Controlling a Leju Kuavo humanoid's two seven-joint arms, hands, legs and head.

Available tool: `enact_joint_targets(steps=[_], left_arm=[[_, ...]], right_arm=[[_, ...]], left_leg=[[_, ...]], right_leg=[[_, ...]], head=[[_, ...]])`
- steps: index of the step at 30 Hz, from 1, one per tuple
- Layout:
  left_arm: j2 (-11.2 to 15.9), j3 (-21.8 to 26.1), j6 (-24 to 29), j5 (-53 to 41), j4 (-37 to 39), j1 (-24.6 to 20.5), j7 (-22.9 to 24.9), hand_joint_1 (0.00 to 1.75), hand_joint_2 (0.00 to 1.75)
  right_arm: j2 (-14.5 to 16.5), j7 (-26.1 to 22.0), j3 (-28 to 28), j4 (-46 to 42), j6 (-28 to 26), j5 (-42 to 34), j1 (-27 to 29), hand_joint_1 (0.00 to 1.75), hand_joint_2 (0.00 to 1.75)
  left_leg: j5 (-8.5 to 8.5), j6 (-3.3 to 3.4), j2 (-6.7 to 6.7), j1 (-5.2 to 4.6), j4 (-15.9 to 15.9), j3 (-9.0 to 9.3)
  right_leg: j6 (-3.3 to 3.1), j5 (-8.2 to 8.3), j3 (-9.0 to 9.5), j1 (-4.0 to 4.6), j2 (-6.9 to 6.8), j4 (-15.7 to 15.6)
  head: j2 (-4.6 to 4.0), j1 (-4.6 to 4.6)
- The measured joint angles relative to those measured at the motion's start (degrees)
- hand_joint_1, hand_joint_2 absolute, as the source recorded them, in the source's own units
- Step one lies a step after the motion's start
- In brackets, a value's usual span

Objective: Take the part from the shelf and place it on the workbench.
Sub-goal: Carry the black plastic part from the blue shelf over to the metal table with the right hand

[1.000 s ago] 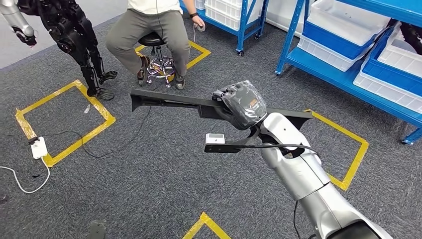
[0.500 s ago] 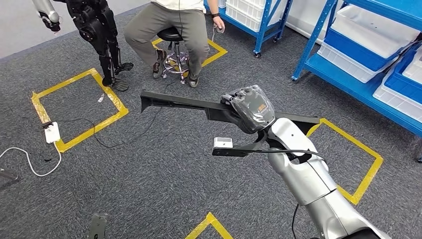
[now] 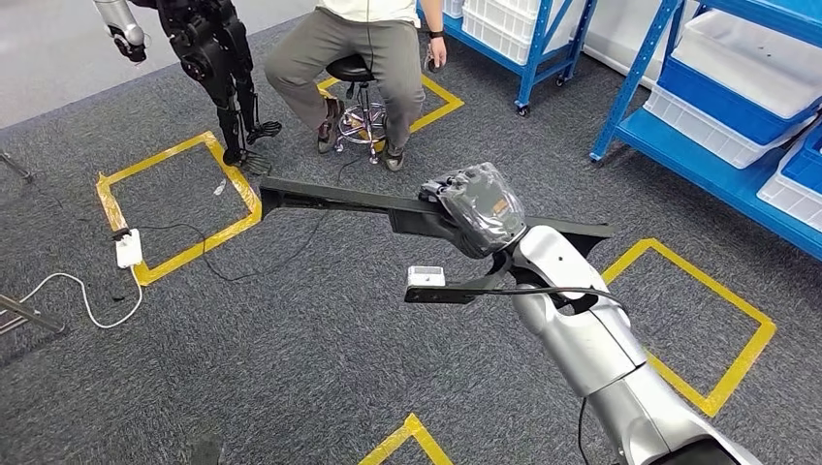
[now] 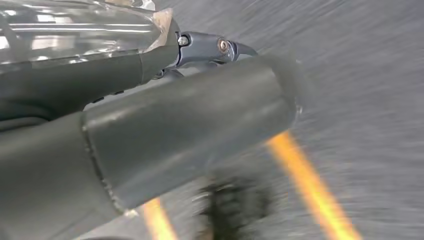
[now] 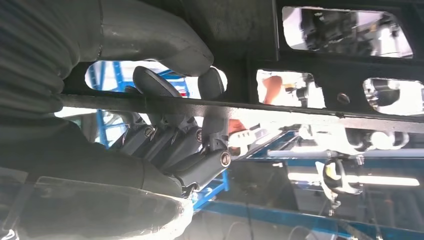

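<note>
Part (image 3: 334,201), long black moulded panel: gripped mid-length by right hand (image 3: 475,206), fingers (image 5: 165,145) wrapped round it; to be carried level, ends kept clear.

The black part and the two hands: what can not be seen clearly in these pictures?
- Black part: in the head view the right hand covers its middle; in the right wrist view it is cut off by the picture's edges.
- Left hand: the left wrist view is blurred, so what its fingers do cannot be told.
- Workbench: not visible.
</note>
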Motion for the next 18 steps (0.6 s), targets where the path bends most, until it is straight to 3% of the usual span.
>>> enact_joint_targets(steps=[2,4,8,10,12,14,15,17,18], left_arm=[[0.1,-0.2,-1.0,-0.8,0.2,0.5,4.1,0.00,0.00],[0.3,-0.4,-1.2,-1.2,0.3,0.7,6.3,0.00,0.00],[0.5,-0.8,-2.0,-2.1,0.6,1.4,10.5,0.00,0.00],[0.5,-1.1,-2.0,-2.8,0.7,1.7,11.5,0.00,0.00],[0.6,-1.4,-2.0,-3.2,0.8,1.8,11.9,0.00,0.00],[0.7,-1.6,-2.1,-3.4,0.8,1.9,12.1,0.00,0.00],[0.7,-1.6,-2.1,-3.5,0.9,2.1,12.2,0.00,0.00],[0.7,-1.8,-2.2,-3.5,0.9,2.3,12.2,0.00,0.00],[0.7,-1.9,-2.2,-3.5,0.9,2.3,12.2,0.00,0.00]], right_arm=[[0.6,-0.1,0.3,0.1,0.1,-0.4,-0.6,1.71,1.75],[0.9,-0.1,0.6,0.2,0.1,-0.6,-1.3,1.71,1.75],[1.5,0.0,1.2,0.4,0.6,-1.0,-2.0,1.71,1.75],[1.6,0.0,1.5,0.5,0.7,-1.1,-2.3,1.71,1.75],[1.6,0.0,1.8,0.8,0.8,-1.2,-2.4,1.71,1.75],[1.5,0.0,2.1,1.2,0.9,-1.2,-2.3,1.71,1.75],[1.5,0.0,2.2,1.3,0.9,-1.2,-2.3,1.71,1.75],[1.5,0.0,2.3,1.4,0.9,-1.2,-2.3,1.71,1.75],[1.5,0.0,2.3,1.4,0.9,-1.2,-2.4,1.71,1.75]], left_leg=[[3.41,0.53,1.07,-0.19,-7.7,4.00],[4.94,1.02,2.07,-0.63,-13.0,6.62],[5.30,1.90,1.03,-0.87,-14.3,7.03],[5.69,2.54,0.40,-0.61,-14.7,7.24],[5.80,2.78,-0.42,-0.60,-14.8,7.20],[5.81,2.80,-1.30,-0.59,-14.7,7.19],[5.81,2.78,-1.72,-0.56,-14.7,7.19],[5.83,2.57,-2.54,-0.49,-14.6,7.18],[5.79,2.32,-2.93,-0.55,-14.4,7.08]], right_leg=[[-0.06,-0.13,0.13,0.26,-0.41,0.0],[0.08,-0.31,0.07,0.74,-0.93,0.0],[0.78,-1.01,-0.11,0.95,-1.57,0.5],[0.85,-3.10,-1.83,0.80,-0.44,4.2],[0.68,-6.11,-5.26,0.51,0.45,11.7],[1.10,-7.16,-7.56,0.29,0.63,16.2],[1.56,-6.41,-7.28,0.15,0.68,15.4],[2.56,-3.33,-4.10,-0.31,1.20,8.4],[2.75,-1.99,-2.32,-0.47,1.67,4.7]], head=[[0.00,0.00],[0.00,0.06],[0.00,0.14],[0.00,0.20],[0.00,0.22],[0.00,0.21],[0.00,0.21],[0.00,0.23],[0.00,0.23]])
